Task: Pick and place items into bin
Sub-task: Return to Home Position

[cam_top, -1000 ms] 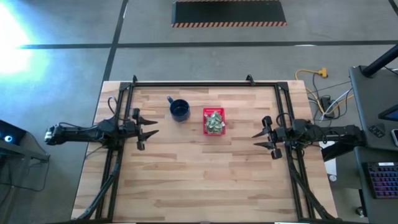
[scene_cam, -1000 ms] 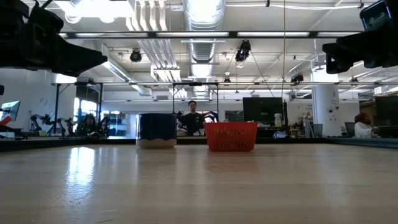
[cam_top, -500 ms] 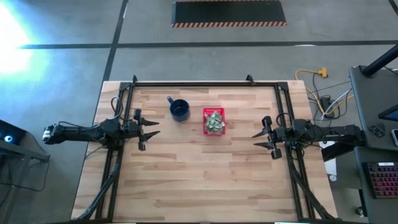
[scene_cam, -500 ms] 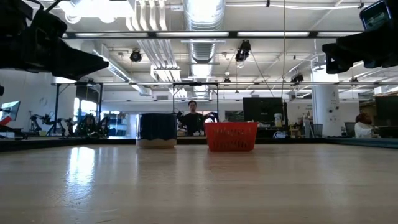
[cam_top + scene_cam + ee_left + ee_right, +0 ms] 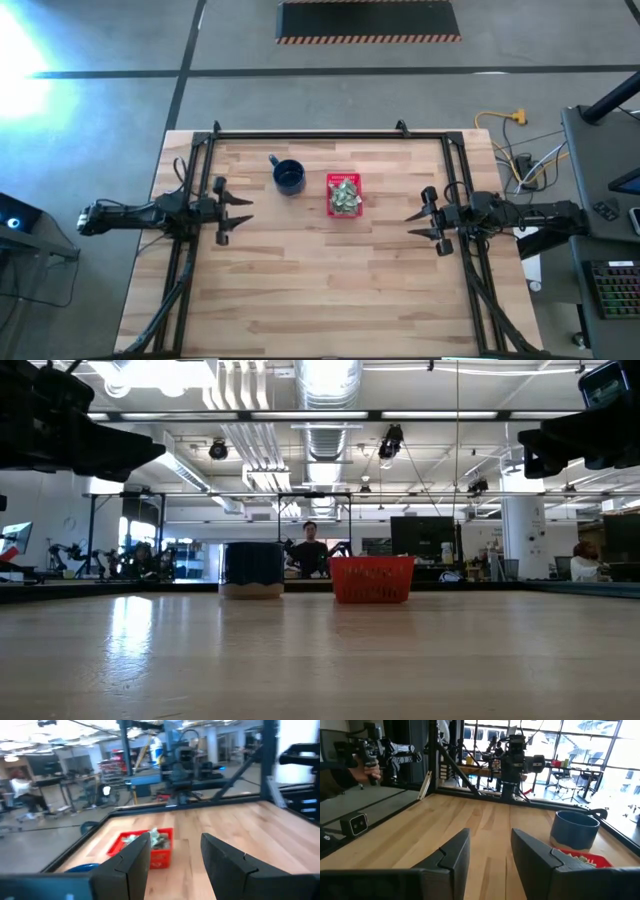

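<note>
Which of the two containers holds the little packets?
The red rectangular basket, heaped with pale green packets; the round blue mug beside it shows none.

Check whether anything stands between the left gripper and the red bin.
Nothing visible stands directly between them. The left gripper, open, faces the red bin across bare table; the blue mug stands just off that line, apart from the bin.

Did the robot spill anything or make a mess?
No, nothing stands out. The packets lie piled inside the basket, the mug stands upright beside it, and none show loose on the table. The left gripper and right gripper hang open, empty, at the sides.
</note>
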Robot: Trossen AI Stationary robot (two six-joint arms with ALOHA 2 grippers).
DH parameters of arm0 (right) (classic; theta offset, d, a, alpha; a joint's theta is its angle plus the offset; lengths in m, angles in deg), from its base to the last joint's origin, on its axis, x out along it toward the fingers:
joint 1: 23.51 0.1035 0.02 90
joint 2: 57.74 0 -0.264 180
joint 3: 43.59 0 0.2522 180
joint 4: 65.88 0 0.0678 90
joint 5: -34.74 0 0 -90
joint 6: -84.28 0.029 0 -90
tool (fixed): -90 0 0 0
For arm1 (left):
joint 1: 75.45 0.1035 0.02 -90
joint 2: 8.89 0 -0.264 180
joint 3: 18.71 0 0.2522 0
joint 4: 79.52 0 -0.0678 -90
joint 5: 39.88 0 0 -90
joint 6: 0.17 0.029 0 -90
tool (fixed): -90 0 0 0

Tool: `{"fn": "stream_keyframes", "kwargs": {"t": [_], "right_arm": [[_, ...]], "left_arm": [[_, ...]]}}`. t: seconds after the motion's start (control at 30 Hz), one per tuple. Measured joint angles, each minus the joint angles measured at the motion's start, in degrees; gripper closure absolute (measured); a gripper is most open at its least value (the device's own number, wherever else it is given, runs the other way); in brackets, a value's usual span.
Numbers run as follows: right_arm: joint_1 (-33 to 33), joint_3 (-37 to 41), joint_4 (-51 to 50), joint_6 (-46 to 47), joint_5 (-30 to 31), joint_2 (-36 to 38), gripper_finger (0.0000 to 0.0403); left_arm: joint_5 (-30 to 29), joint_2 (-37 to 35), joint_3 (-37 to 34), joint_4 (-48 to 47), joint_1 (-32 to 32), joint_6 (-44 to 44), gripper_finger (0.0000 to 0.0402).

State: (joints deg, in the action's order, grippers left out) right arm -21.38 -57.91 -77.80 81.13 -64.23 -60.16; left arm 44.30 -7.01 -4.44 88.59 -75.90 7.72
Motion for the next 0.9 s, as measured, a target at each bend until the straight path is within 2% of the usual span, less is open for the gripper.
{"fn": "stream_keyframes", "kwargs": {"t": [0.2,0.9], "right_arm": [[-0.02,0.00,0.02,0.10,-0.01,0.00,0.0275],[-0.02,0.00,0.03,0.03,0.00,0.00,0.0276]], "left_arm": [[1.77,0.38,-0.02,-0.51,0.00,-0.06,0.0242],[1.37,3.75,-0.07,1.99,0.00,-0.02,0.0242]]}}
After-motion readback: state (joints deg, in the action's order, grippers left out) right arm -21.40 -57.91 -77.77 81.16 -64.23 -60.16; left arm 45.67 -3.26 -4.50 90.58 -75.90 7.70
